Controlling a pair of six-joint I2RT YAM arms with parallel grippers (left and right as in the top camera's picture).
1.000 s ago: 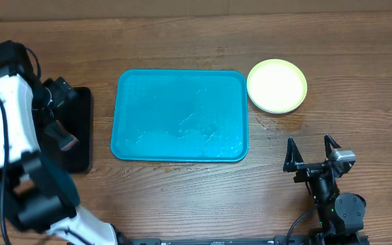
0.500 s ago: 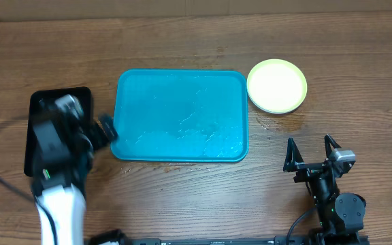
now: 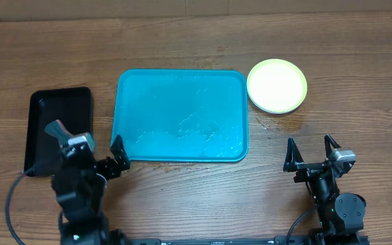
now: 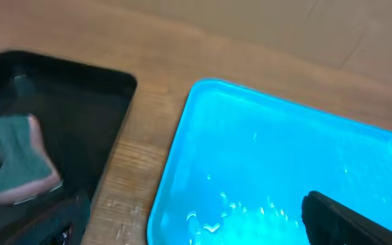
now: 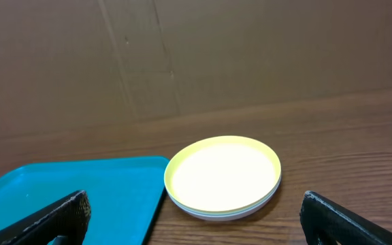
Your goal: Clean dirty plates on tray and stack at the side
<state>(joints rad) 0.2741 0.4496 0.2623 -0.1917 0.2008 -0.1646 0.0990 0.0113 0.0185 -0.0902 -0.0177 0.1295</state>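
The teal-blue tray (image 3: 180,116) lies in the middle of the table with no plates on it, only wet streaks; it also shows in the left wrist view (image 4: 284,177) and the right wrist view (image 5: 67,194). The plates (image 3: 276,85) are stacked to the right of the tray, the yellow-green one on top, a paler rim below it (image 5: 223,178). My left gripper (image 3: 87,151) is open and empty at the tray's front left corner. My right gripper (image 3: 312,155) is open and empty, in front of the stack.
A black tray (image 3: 58,129) lies left of the teal tray and holds a green and pink sponge (image 4: 19,160). A small wet patch (image 3: 271,122) is on the wood in front of the plate stack. A cardboard wall stands behind the table.
My left arm has swung from above the black tray to the teal tray's front left corner. The black tray is now mostly uncovered. The right arm has not moved.
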